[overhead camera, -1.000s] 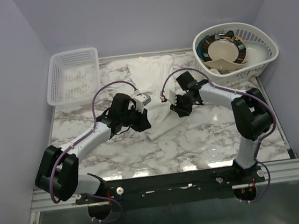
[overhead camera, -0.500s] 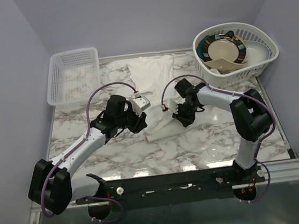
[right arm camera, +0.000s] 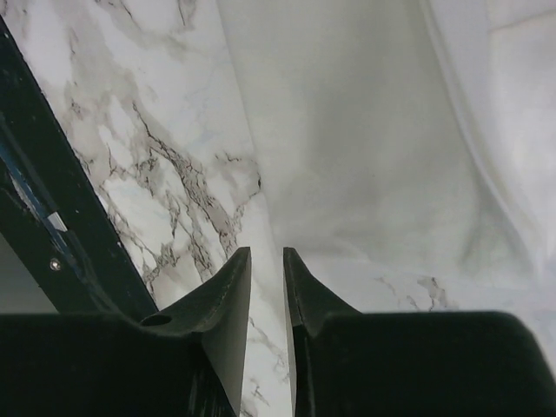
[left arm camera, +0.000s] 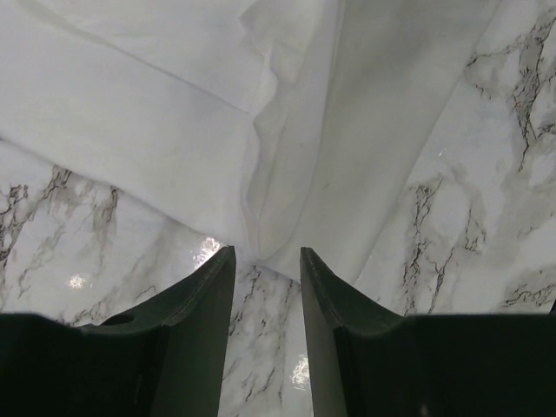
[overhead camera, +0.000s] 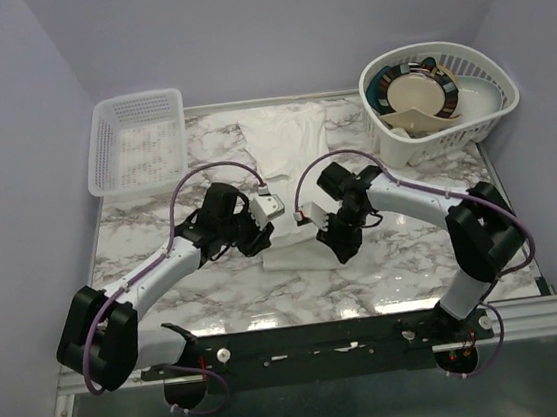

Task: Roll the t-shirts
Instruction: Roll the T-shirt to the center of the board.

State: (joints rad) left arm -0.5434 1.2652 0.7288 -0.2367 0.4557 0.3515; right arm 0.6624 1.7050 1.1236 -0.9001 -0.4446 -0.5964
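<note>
My right arm has come nearer, onto the near hem of the soft white cloth t-shirt (overhead camera: pixel 286 135). My left gripper (left arm camera: pixel 267 254) is half-spread, my right gripper (right arm camera: pixel 266 254) narrow, both empty. Roll barely begun.

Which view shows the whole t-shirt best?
Top external: the t-shirt shows at full length, both ends visible, though its middle is partly hidden. The left wrist view shows only a folded edge up close; the right wrist view shows plain cloth and part of the table.

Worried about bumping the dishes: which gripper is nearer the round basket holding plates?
Right. The right gripper is at the folded t-shirt's right edge, nearer the camera and left of the round basket; the left gripper is at the shirt's left edge, farther away.
</note>
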